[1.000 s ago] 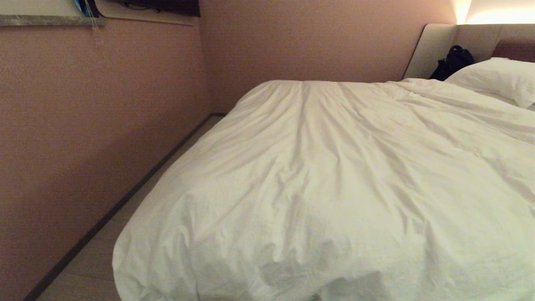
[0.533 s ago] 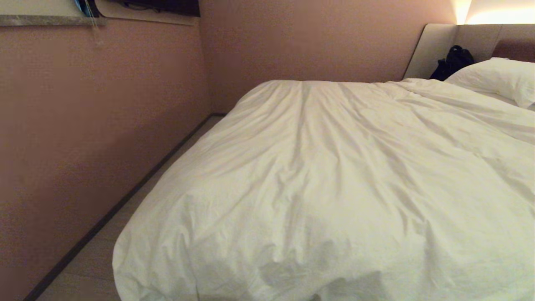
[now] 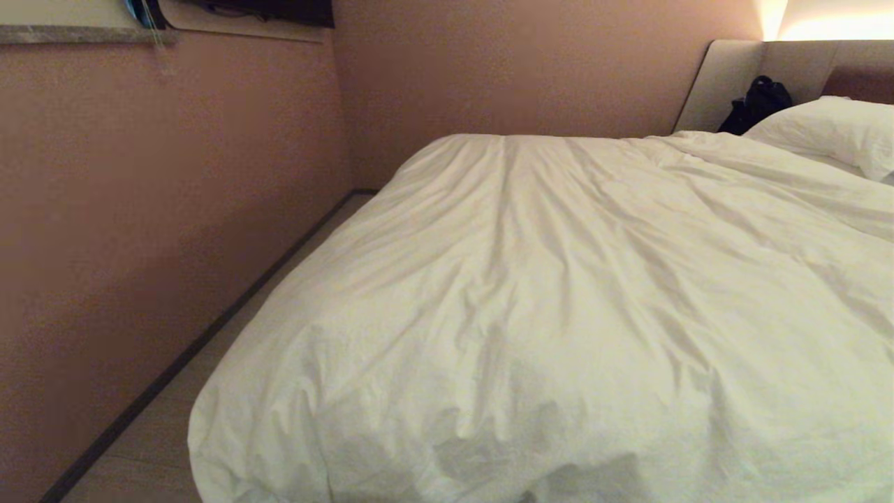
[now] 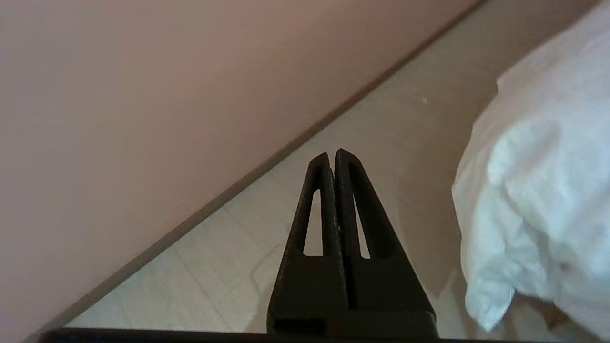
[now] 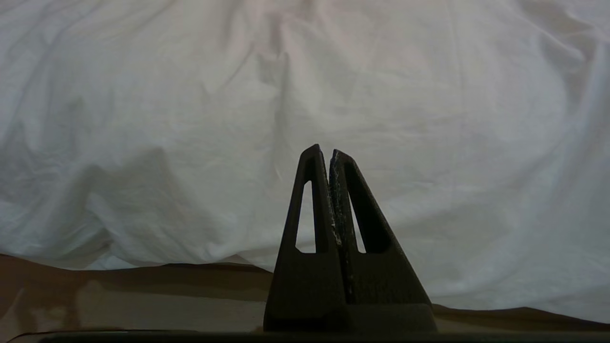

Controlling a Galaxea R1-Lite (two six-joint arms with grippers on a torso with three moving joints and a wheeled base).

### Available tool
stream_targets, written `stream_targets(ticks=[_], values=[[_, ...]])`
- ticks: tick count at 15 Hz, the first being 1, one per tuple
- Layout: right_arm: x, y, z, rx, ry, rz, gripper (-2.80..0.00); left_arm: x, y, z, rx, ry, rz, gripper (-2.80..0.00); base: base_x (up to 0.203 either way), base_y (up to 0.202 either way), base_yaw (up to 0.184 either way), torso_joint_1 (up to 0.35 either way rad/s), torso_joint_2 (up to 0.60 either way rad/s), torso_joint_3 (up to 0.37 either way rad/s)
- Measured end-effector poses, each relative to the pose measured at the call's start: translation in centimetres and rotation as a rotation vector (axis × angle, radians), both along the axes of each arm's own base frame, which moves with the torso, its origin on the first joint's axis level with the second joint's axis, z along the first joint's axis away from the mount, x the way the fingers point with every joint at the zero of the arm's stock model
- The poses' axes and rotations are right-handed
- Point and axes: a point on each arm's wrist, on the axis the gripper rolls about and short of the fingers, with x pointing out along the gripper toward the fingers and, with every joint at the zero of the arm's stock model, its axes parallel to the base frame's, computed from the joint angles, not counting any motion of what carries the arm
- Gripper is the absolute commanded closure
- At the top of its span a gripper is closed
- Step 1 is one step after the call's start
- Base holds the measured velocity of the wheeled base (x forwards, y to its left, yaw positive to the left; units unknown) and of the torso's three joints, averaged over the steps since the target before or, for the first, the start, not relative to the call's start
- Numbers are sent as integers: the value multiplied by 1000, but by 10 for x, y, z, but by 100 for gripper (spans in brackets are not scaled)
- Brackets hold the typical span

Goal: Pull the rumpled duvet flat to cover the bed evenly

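The white duvet (image 3: 559,293) lies spread over the bed, wrinkled, its near corner drooping over the foot end. The bed's padded headboard (image 3: 726,77) shows at the far right. No arm appears in the head view. In the left wrist view my left gripper (image 4: 332,155) is shut and empty over the floor, with the duvet's hanging corner (image 4: 538,205) apart from it to one side. In the right wrist view my right gripper (image 5: 324,151) is shut and empty, facing the duvet's hanging side (image 5: 305,95) above the bed base (image 5: 143,295).
A pink wall (image 3: 140,209) runs along the bed's left side, leaving a narrow strip of pale floor (image 3: 160,433). A white pillow (image 3: 824,126) and a black bag (image 3: 758,101) sit at the headboard end. A shelf (image 3: 84,31) is mounted high on the wall.
The head view is nearly unchanged; only the small folds at the duvet's near edge shift slightly.
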Motion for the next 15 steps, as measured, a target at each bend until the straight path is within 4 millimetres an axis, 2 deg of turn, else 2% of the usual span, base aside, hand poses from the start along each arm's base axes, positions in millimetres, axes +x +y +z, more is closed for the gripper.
stream_targets(ticks=[4,6,9,12,15], values=[[0,0,0,0,0,0,0,7,0,-13,4,-106,-31,0,0,0,0,0,0,0],[0,0,0,0,0,-1,0,3,-1,-20,-1,-180,-132,0,0,0,0,0,0,0],[0,0,0,0,-1,-1,0,-4,-6,-29,-45,-301,-379,0,0,0,0,0,0,0],[0,0,0,0,0,0,0,-7,-11,-33,-69,-350,-587,0,0,0,0,0,0,0],[0,0,0,0,0,-1,0,-7,-11,-37,-64,-346,-618,0,0,0,0,0,0,0]])
